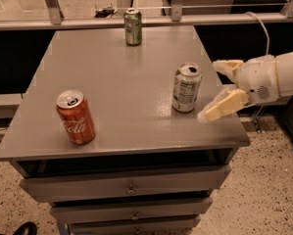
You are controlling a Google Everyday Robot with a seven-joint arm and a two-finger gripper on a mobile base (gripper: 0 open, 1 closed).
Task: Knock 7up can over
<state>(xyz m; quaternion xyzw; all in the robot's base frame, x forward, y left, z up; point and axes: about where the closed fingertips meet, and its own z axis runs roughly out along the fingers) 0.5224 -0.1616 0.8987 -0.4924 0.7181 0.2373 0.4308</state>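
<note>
— Three cans; which way's ours?
— Beyond the Coca-Cola can (76,117), the 7up can (186,88) stands upright by the bench (111,72) side edge, just inward of the gripper (208,90), fingers spread. The green can (133,27) sits farthest.

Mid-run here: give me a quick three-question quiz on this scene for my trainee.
1. True or false: the 7up can stands upright on the grey cabinet top.
2. Multiple choice: the open gripper is A) just right of the 7up can in the view, B) left of it, C) directly above it.
3. Short answer: how many other cans stand on the top?

Key: 1 true. 2 A. 3 two: the Coca-Cola can near the front left and the green can at the back edge.
</note>
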